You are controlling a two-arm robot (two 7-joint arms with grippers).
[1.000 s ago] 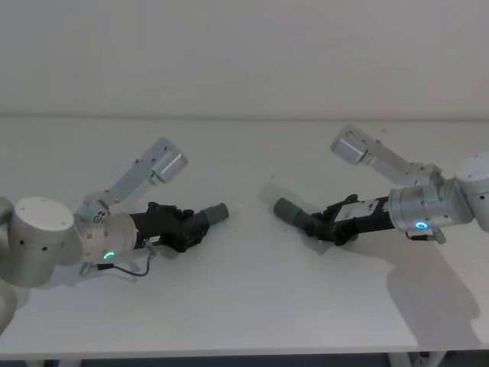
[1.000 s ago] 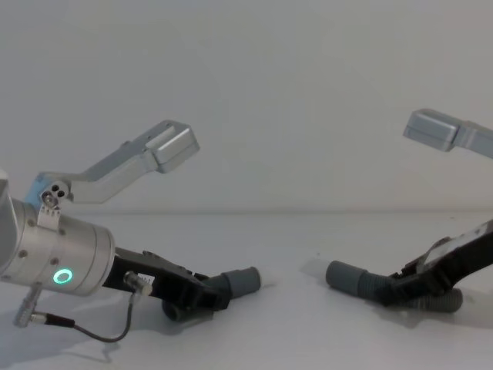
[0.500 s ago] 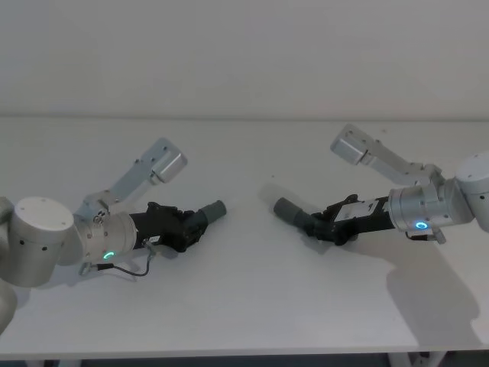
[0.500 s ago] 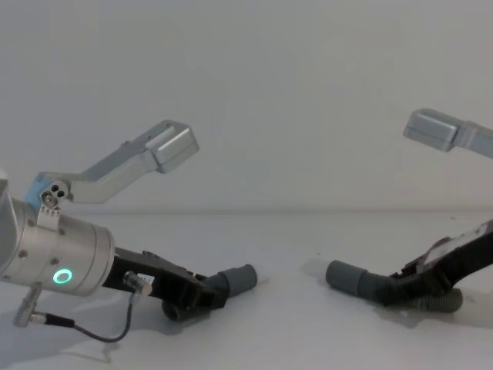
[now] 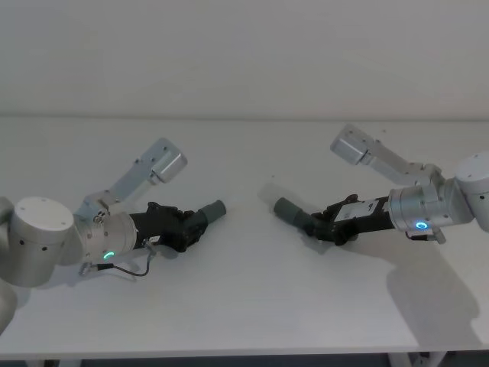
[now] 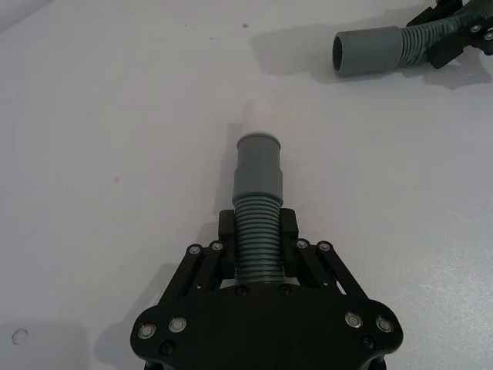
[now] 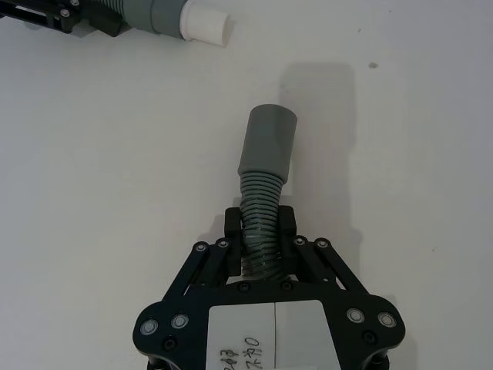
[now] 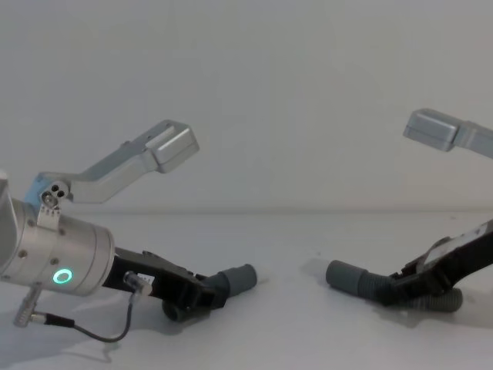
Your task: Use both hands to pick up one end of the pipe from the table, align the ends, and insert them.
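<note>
Two hose pieces, well apart, cuffs facing each other across a bare stretch of the table. Plenty of open white surface ahead of, between and behind both arms. Near edge along the bottom of the head view, far edge meeting a plain wall.

Far left: left gripper, reaching in low toward the middle, green ring glowing on its wrist. Narrowed to the hose's width, fingers pressed on either side of the ribbed part of the left hose piece, just behind the left cuff. Cuff aimed toward the other arm and tipped slightly upward in the chest view. White tip beyond the grey cuff, plain from the right wrist, nearly lost against the table from the left wrist. Other end of this piece showing low beneath the gripper in the chest view.

Right of the gap: right cuff, open mouth toward the left. Right hose piece clamped likewise in the right gripper, closed narrow on the ribs behind the cuff, hose bent a little between grip and cuff. Ribbed tail trailing low under the gripper in the chest view. Gripper body cut off there by the right edge.
</note>
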